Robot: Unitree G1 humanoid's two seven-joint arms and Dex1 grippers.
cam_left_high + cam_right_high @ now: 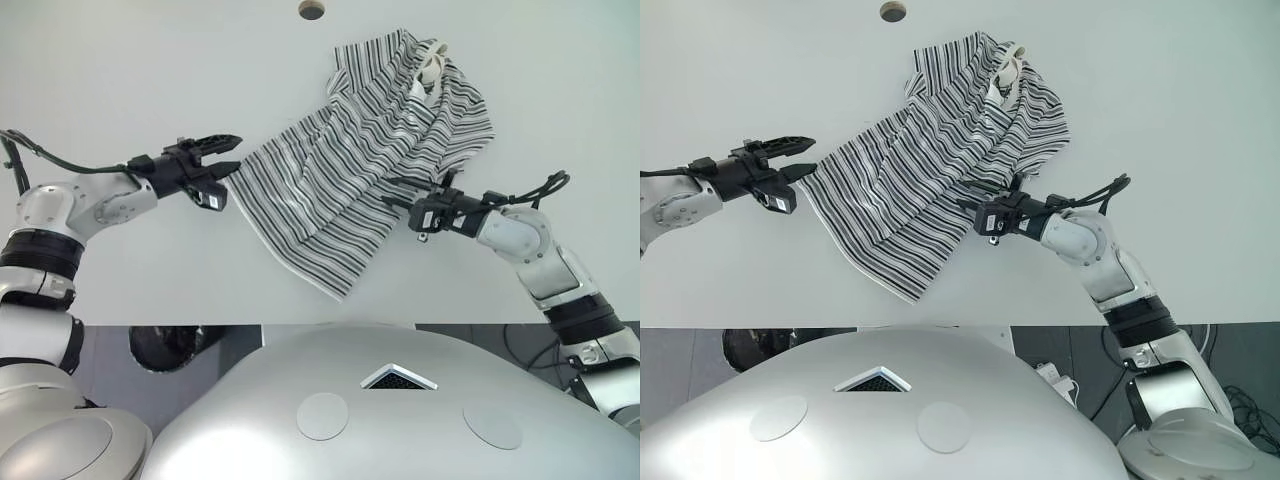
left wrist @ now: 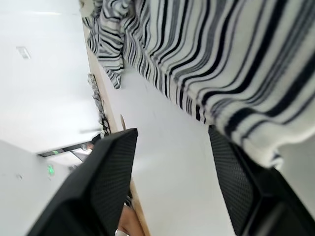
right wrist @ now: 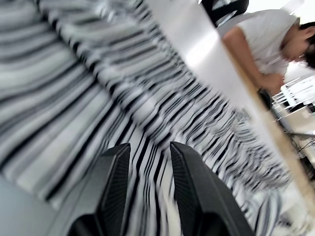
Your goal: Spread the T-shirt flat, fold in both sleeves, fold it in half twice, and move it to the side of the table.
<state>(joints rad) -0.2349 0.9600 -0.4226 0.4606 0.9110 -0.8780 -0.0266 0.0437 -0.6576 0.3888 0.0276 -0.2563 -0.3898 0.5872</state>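
Arms angled inward over the white table (image 1: 120, 60), left pincer (image 1: 236, 152) agape at the black-and-white striped T-shirt's (image 1: 330, 190) edge, right pincer (image 1: 388, 193) slightly parted atop it.

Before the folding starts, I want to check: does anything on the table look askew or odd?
Yes. The T-shirt lies diagonally and rumpled, with its far end bunched up, not spread flat. Nothing else stands out.

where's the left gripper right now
In the left eye view, the left gripper is open on the robot's left, right beside the left edge of the striped T-shirt on the white table.
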